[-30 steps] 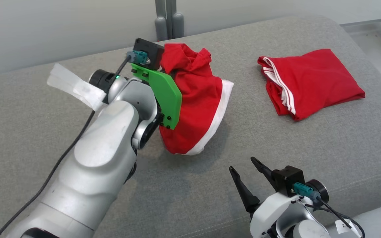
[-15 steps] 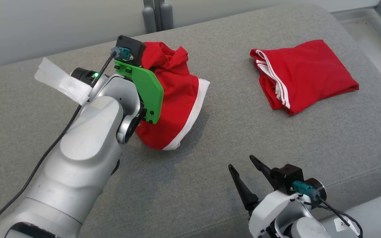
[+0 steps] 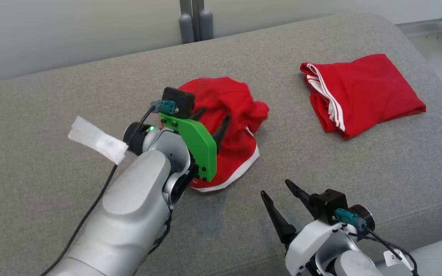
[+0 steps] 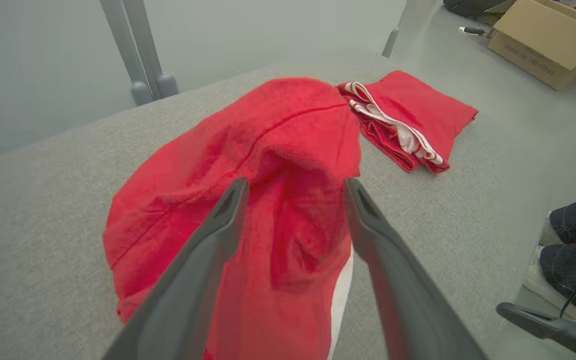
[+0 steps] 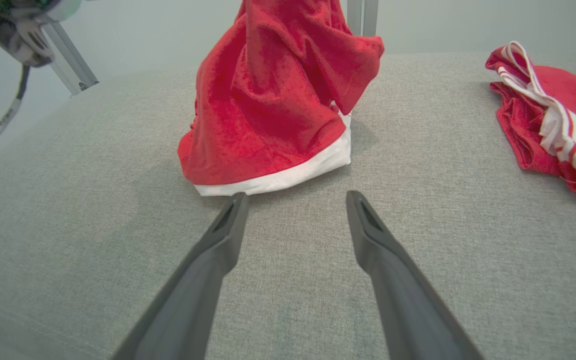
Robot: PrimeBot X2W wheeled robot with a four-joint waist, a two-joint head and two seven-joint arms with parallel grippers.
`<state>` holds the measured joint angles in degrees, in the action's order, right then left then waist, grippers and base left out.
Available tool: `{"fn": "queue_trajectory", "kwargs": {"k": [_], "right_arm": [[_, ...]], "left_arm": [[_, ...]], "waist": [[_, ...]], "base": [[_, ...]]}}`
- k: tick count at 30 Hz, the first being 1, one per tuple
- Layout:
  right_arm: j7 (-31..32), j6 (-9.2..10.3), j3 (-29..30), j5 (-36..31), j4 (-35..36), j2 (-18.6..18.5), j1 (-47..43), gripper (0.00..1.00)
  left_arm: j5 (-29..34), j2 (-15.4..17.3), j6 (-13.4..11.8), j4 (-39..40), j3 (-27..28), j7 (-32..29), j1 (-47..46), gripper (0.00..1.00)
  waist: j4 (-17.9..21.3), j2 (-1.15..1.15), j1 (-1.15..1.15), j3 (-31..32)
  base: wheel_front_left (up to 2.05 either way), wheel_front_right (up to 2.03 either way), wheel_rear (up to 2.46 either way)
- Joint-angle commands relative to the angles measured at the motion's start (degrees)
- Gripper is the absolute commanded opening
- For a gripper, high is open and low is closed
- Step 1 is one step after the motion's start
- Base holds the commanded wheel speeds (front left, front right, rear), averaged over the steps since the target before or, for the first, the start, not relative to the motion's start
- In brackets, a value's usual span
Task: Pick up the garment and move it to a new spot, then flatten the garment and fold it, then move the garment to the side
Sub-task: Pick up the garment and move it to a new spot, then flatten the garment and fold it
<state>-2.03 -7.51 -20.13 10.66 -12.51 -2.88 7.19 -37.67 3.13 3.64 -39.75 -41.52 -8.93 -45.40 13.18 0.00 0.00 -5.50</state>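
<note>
Both pincers gape: the left pincer straddles the crumpled red garment on the grey cushion, the right pincer hovers nearby. Blurred cloth may be snagged on a finger; withdrawing could drag it into a tighter heap.

Atop cushion, garment lies left of folded cloth.

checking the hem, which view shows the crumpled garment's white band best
The right wrist view: the white band runs unobstructed along the crumpled garment's bottom edge. The head view shows part of it past the left arm; the left wrist view, a sliver by one finger.
</note>
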Motion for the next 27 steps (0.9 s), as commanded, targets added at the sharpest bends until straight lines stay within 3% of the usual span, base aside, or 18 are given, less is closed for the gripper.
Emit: {"fn": "queue_trajectory", "kwargs": {"k": [1,7,12,16,27], "right_arm": [[0.1,0.05,-0.1,0.1,0.1,0.0,0.2,1.00],[0.1,0.05,1.0,-0.2,-0.1,0.0,-0.5,1.00],[0.1,0.05,2.0,-0.5,0.1,0.0,-0.9,1.00],[0.4,0.05,2.1,-0.9,0.5,0.0,-1.0,1.00],[1.4,0.05,1.5,-1.7,1.8,0.0,-0.7,1.00]], "left_arm": [[-2.9,0.0,1.0,-0.5,0.0,0.6,2.2,1.00],[-6.9,-0.1,0.0,-1.4,-1.0,-0.2,4.7,1.00],[-6.5,2.2,-4.5,-3.9,-0.6,-2.4,5.8,1.00],[-7.2,4.4,-6.5,-4.6,0.3,-3.6,6.8,1.00],[-8.2,5.6,-8.0,-6.0,1.0,-5.8,6.9,1.00]], "waist": [[0.0,0.00,0.00,0.0],[-0.9,0.00,0.00,0.1],[-2.1,0.00,0.00,0.5],[-2.5,0.00,0.00,0.6],[-0.1,0.00,0.00,-1.6]], "base": [[0.00,0.00,0.00],[0.00,0.00,0.00],[0.00,0.00,0.00],[0.00,0.00,0.00],[0.00,0.00,0.00]]}}
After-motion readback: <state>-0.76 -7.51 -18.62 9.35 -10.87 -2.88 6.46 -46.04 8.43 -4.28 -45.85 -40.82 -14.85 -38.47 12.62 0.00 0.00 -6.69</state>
